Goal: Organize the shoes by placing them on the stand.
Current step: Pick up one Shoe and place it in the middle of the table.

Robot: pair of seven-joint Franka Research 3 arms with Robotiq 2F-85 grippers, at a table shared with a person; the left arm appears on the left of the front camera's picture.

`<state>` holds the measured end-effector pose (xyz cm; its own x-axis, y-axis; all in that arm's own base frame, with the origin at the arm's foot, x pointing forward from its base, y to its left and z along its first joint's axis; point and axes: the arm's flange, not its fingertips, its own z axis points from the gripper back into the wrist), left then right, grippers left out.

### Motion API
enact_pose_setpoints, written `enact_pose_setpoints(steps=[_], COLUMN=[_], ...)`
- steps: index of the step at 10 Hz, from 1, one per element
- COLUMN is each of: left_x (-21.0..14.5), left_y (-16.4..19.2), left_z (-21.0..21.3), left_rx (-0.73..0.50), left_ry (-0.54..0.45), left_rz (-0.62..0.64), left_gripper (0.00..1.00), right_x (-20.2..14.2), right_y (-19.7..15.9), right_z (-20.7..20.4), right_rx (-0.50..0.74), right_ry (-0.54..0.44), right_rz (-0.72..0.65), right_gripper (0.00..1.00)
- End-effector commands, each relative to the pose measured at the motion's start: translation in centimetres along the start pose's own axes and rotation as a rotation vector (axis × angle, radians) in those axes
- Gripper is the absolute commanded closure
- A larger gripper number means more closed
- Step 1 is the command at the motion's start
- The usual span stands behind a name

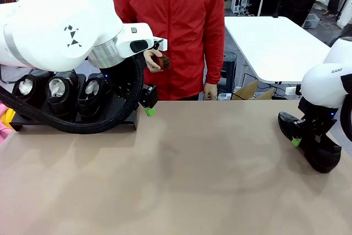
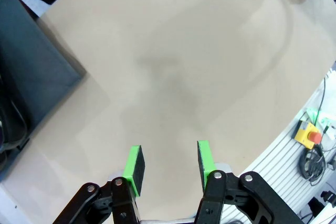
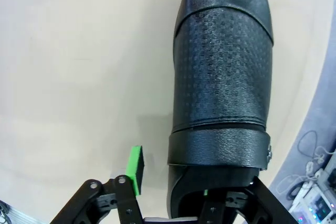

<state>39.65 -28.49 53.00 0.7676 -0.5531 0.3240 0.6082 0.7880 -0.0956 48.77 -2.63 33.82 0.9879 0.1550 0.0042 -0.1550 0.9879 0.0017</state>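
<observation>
Three black shoes (image 1: 61, 89) stuffed with white paper stand side by side on the low black stand (image 1: 127, 120) at the far left. My left gripper (image 1: 149, 107) hangs just right of the stand, well above the table. In the left wrist view its fingers (image 2: 134, 167) are open over bare tabletop, with the stand (image 2: 31, 77) off to the left. A fourth black shoe (image 1: 319, 149) lies at the right edge. My right gripper (image 3: 170, 179) straddles the side wall of that shoe (image 3: 223, 77) at its opening: one green pad (image 3: 136, 169) stands outside with a gap, the other finger is hidden inside.
A person in a red jacket (image 1: 170, 26) stands at the far side, holding a small brown brush (image 1: 160, 61). The tan table (image 1: 181, 180) is bare across its middle. A white table (image 1: 275, 42) stands behind at the right. A yellow stop button (image 2: 307, 135) sits beyond the table's edge.
</observation>
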Motion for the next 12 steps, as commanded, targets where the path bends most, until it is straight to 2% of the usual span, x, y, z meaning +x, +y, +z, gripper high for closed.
enact_pose_setpoints(steps=[1,7,8,9,10,12], left_x=[-0.1,-0.1,-0.1,-0.1,-0.1,-0.1], left_y=[0.1,0.1,0.1,0.1,0.1,0.1], left_z=[0.2,0.2,0.2,0.2,0.2,0.2], left_rx=[0.002,0.002,0.002,0.002,0.002,0.002], left_ry=[-0.006,-0.006,-0.006,-0.006,-0.006,-0.006], left_rz=[0.008,0.008,0.008,0.008,0.008,0.008], left_gripper=[0.45,0.45,0.45,0.45,0.45,0.45], right_x=[-0.2,-0.7,-0.8,-1.3,-2.4,-4.0], right_y=[-0.4,-1.4,-1.1,-0.3,1.3,6.7], right_z=[-0.5,-0.8,0.2,2.2,5.6,10.7], right_rx=[-0.022,-0.033,-0.025,-0.029,-0.056,0.069], right_ry=[-0.032,-0.021,-0.033,-0.055,-0.130,-0.227], right_rz=[0.019,-0.012,-0.080,-0.167,-0.235,-0.253], right_gripper=[1.00,1.00,1.00,1.00,1.00,1.00])
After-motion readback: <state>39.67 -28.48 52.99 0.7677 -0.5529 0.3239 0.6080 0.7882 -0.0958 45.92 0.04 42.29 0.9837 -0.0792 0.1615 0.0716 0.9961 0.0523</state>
